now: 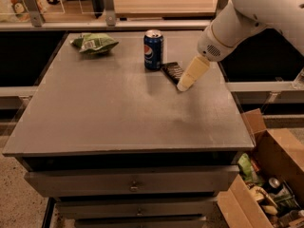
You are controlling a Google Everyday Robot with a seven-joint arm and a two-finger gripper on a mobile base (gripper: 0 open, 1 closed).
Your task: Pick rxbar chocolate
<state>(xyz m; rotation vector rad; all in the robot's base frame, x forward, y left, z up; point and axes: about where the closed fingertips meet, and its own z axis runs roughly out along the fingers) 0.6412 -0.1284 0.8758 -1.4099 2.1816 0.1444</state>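
Note:
The rxbar chocolate [171, 71], a flat black bar with pale lettering, lies on the grey table [118, 113] just right of the blue Pepsi can [153, 50]. My gripper [183, 86] hangs from the white arm at the upper right. Its cream fingers point down and left, with the tip in front of the bar's near end and partly over it. The gripper holds nothing.
A green chip bag [93, 43] lies at the table's back left. An open cardboard box [266, 175] of assorted items stands on the floor at the right. Drawers run below the tabletop. A rail and a wooden shelf lie behind the table.

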